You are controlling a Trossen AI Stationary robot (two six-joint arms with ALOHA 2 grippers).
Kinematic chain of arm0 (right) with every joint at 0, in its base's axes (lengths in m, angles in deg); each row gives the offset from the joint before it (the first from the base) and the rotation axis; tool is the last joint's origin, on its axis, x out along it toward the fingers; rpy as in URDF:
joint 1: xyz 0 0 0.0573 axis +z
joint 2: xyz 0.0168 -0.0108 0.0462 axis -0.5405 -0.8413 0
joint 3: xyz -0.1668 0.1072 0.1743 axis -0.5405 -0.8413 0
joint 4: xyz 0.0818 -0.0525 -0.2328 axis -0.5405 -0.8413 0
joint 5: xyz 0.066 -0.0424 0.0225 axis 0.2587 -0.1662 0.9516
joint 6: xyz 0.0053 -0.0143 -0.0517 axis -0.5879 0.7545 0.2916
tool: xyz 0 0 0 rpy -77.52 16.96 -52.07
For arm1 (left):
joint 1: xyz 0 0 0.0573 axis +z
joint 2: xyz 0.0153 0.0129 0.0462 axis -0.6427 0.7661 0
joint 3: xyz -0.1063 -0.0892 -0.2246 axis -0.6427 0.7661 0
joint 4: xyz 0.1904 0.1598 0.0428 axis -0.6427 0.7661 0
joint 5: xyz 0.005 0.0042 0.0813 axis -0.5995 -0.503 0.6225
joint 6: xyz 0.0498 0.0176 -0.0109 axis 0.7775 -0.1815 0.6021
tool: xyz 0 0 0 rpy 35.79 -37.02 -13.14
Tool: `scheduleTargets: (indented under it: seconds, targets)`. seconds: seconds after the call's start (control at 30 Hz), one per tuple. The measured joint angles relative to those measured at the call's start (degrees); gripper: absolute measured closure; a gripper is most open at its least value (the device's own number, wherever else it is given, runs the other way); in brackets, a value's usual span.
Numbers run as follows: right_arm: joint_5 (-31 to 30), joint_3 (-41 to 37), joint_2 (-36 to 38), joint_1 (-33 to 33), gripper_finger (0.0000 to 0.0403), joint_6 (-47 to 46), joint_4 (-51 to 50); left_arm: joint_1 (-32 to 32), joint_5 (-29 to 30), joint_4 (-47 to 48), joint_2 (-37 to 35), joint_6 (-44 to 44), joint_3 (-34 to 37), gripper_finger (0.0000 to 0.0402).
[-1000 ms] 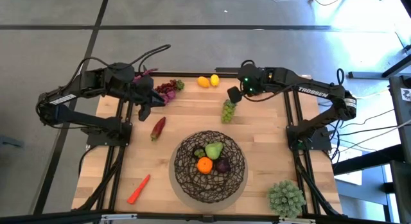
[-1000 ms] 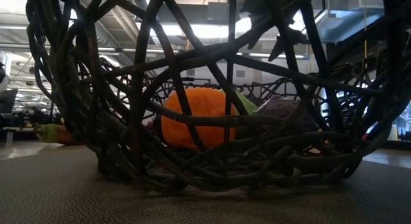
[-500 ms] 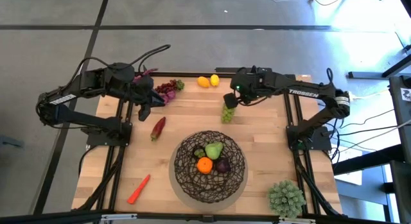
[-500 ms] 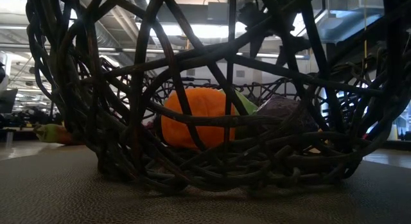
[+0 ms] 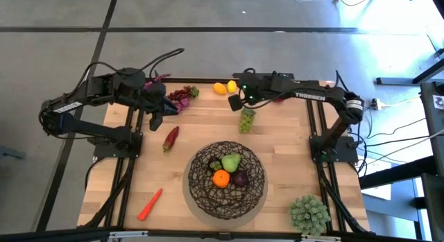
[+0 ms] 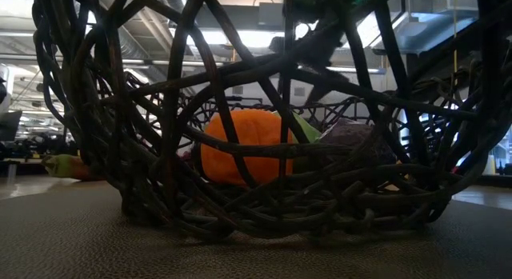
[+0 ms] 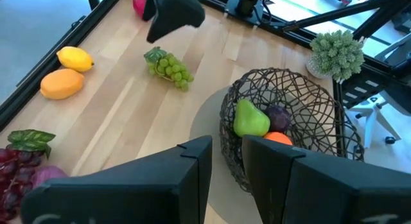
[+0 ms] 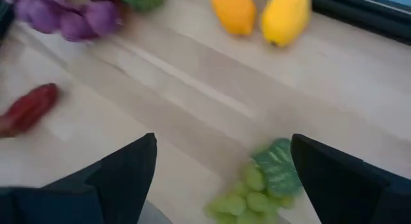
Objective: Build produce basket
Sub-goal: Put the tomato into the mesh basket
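Large round basket of dark woven wire (image 5: 227, 178) standing on a grey round mat near the front edge of the pale wooden bench (image 5: 277, 141), about the middle of its width. Inside the basket: a green pear (image 5: 231, 161), an orange (image 5: 220, 178), a dark purple round fruit (image 5: 240, 178), and one smaller green piece beside the pear, hard to identify from above.

Right gripper (image 5: 234, 102) hanging over the far part of the bench, fingers spread wide with nothing between them. Just beside it, toward the front edge, a bunch of green grapes (image 5: 246, 119) lying flat on the wood, not touched. Close to the far edge, an orange-yellow lemon (image 5: 220, 88) and a yellow lemon (image 5: 232, 87), side by side and perhaps touching.

Left gripper (image 5: 155, 122) over the far left part of the bench, fingers (image 7: 186, 176) close together with a narrow gap, holding nothing. Near it, at the far edge, a bunch of dark red-purple grapes with green leaf (image 5: 182, 96). A long red pepper (image 5: 170, 138) between this gripper and the basket. An orange carrot (image 5: 149, 204) lying near the front left corner.

Pale green spiky ball plant (image 5: 309, 214) at the front right corner, well apart from the basket.
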Motion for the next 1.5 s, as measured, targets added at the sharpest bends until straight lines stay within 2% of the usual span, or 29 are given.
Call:
scheduleTargets:
  seconds: [0.13, 0.33, 0.5, 0.67, 0.83, 1.13, 1.5]
  targets:
    - [-0.43, 0.00, -1.19, -3.64, 0.0055, 1.62, -3.58, 0.00, -0.01, 0.00, 0.00, -0.04, 0.00, 0.0325]
    - [-1.01, 0.00, -1.21, -10.03, 0.0055, 0.48, -14.03, 0.00, 0.12, -0.02, 0.00, -0.09, 0.01, 0.0325]
    - [-7.00, 0.00, -1.21, -13.87, 0.0055, 1.74, -19.54, 0.02, 2.64, -0.02, 0.00, -0.04, -0.01, 0.0325]
    - [-8.09, 0.00, -1.21, -16.22, 0.0055, 2.86, -21.89, 0.02, 2.88, -0.02, 0.00, -0.04, 0.00, 0.0325]
    - [-12.41, 0.00, -1.28, -17.81, 0.0055, 5.49, -25.10, 0.02, 2.90, -0.02, 0.00, -0.02, 0.00, 0.0325]
    - [-9.84, 0.00, -4.58, -20.12, 0.0055, 5.95, -26.29, 0.02, 2.92, -0.02, 0.00, -0.02, -0.01, 0.0325]
    - [-10.38, 0.00, -10.17, -22.11, 0.0055, 8.23, -26.36, 0.02, 2.96, -0.02, 0.00, -0.04, -0.01, 0.0325]
